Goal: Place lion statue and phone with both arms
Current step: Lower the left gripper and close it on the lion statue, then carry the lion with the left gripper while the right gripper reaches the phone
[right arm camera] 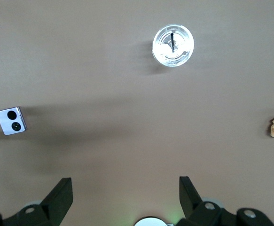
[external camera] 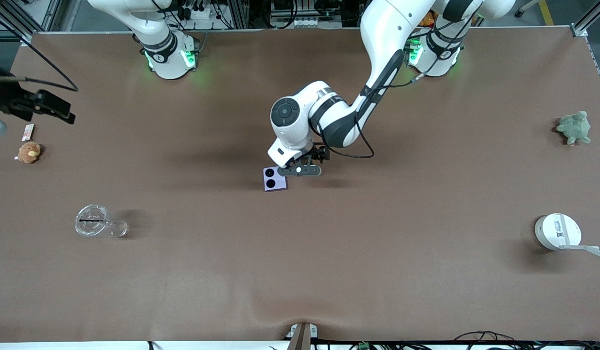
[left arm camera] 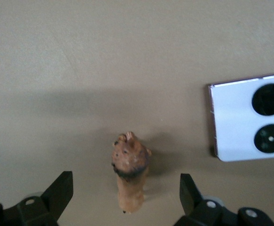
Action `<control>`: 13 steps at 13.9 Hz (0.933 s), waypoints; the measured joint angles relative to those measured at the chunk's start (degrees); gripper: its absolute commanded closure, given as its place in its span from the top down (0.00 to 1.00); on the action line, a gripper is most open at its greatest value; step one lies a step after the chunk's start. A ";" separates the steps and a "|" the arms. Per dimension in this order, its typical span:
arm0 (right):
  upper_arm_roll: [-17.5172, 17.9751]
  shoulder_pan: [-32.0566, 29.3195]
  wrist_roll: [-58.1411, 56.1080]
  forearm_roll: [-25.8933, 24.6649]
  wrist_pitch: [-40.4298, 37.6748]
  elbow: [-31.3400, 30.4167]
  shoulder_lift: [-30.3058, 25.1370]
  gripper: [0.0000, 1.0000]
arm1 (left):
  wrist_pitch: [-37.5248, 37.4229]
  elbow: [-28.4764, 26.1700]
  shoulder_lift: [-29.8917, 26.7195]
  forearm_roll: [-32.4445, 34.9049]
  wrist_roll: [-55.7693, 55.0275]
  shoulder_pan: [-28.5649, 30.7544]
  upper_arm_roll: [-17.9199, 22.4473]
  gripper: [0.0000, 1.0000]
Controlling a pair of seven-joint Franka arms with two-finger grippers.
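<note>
The lion statue [left arm camera: 129, 172], a small orange-brown figurine, stands on the brown table between the open fingers of my left gripper [left arm camera: 126, 186], touching neither finger. The pale-lilac phone [external camera: 274, 179] with two black camera circles lies flat beside it, toward the right arm's end of the table; it also shows in the left wrist view [left arm camera: 242, 120] and the right wrist view [right arm camera: 11, 121]. In the front view my left gripper [external camera: 300, 171] sits low over the table's middle and hides the lion. My right gripper [right arm camera: 125, 188] is open and empty, held high over the right arm's end of the table.
A clear plastic cup [external camera: 92, 220] and a round tan plush toy [external camera: 28, 151] with a small card [external camera: 27, 131] lie toward the right arm's end. A green plush turtle [external camera: 574, 127] and a round white device [external camera: 557, 231] lie toward the left arm's end.
</note>
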 measured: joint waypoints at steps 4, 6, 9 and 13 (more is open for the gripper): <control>0.10 0.19 -0.01 -0.55 0.81 0.47 2.19 1.00 | 4.69 -4.27 0.14 0.00 0.46 1.05 -0.02 1.00; 0.10 0.19 -0.01 -0.57 0.80 0.77 2.19 1.00 | 6.77 -6.21 0.14 0.00 0.46 1.01 -0.18 1.00; 0.11 0.21 -0.03 -0.58 0.68 0.70 2.77 1.00 | 7.07 -6.55 0.13 -0.07 0.46 1.01 -0.24 1.00; 0.12 0.28 -0.05 -0.88 0.71 0.71 5.02 1.00 | 7.07 -6.67 0.13 -0.13 0.46 1.01 -0.39 0.00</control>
